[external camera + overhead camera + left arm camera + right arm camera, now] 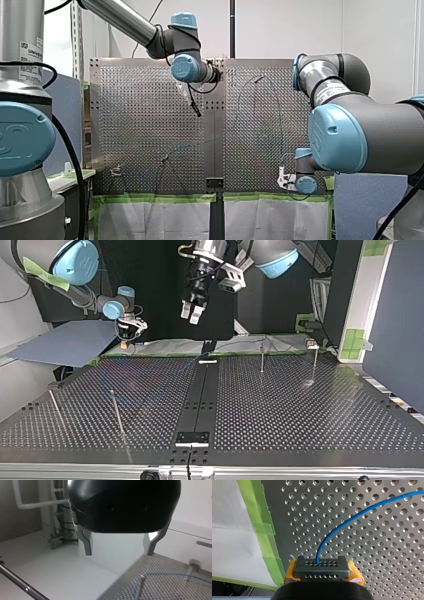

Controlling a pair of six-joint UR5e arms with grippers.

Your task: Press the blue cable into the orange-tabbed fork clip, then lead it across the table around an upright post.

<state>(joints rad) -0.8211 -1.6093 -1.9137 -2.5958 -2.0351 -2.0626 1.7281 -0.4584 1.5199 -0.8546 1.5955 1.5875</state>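
The right gripper (321, 567) has its yellow-padded jaws pinching the end of the blue cable (362, 512). It sits low over the perforated counter (387, 555), just beside the green tape (259, 517) along the edge. From there the cable arcs away over the holes. The left gripper (117, 550) hangs high above the counter with its metal jaws spread and nothing between them. The fork clip cannot be picked out with certainty, and the cable already runs around upright posts on the table. The next move likely calls for the left arm to lower its gripper toward the cable by a post while the right arm stays still.
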